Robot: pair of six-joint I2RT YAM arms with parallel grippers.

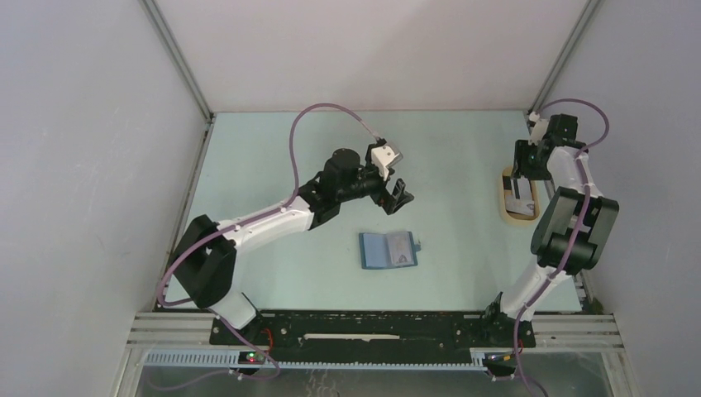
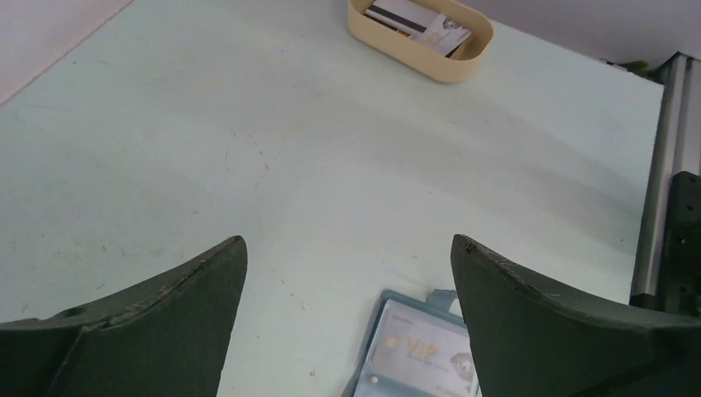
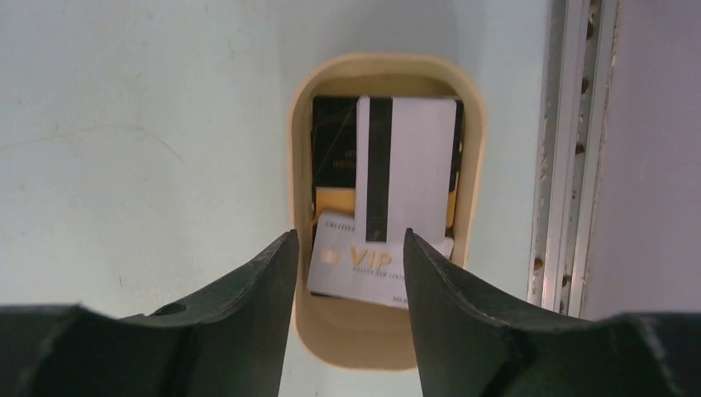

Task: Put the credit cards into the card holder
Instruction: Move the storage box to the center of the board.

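My right pincer (image 3: pixel 349 240) hangs parted and empty over the thin, whitish, dark-striped credit cards (image 3: pixel 409 157) overlapping in the beige oval tray (image 3: pixel 302 132) beneath it. They look light, stiff and slick, so I'd pinch a raised edge. My left pincer (image 2: pixel 347 244) gapes wide, with the teal-blue folding card holder (image 1: pixel 376 250) lying open on the counter (image 1: pixel 273 149) well below it and nearer the front edge.

I see one pale green table (image 1: pixel 273 165), its surface showing faint scuffs and a hairline mark. Two items lie directly on it. The card holder (image 1: pixel 388 249) lies open and flat near the middle, somewhat toward the near edge. A beige oval tray (image 1: pixel 504 198) sits by the right edge, well apart from the card holder.
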